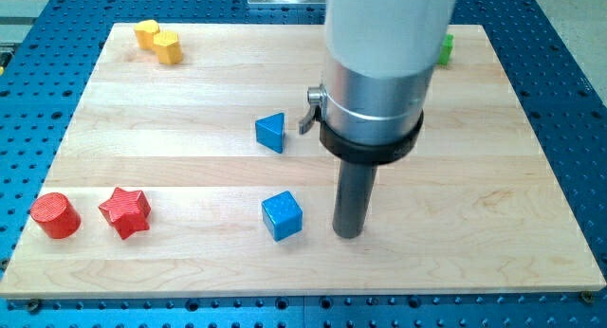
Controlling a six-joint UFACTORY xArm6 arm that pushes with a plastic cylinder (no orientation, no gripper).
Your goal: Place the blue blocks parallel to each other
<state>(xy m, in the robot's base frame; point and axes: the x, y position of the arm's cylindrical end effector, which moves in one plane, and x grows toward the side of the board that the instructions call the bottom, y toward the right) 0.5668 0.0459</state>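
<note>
A blue triangular block (271,132) lies near the board's middle. A blue cube (282,215) lies below it, toward the view's bottom, slightly turned. My tip (348,233) rests on the board just to the right of the blue cube, a small gap apart, and below and right of the blue triangle. The arm's wide silver and white body rises above the rod and hides the board behind it.
A red cylinder (54,215) and a red star (125,211) lie at the view's lower left. Two yellow blocks (157,40) sit at the top left. A green block (445,48) shows at the top right, partly hidden by the arm. The wooden board (493,205) lies on a blue perforated table.
</note>
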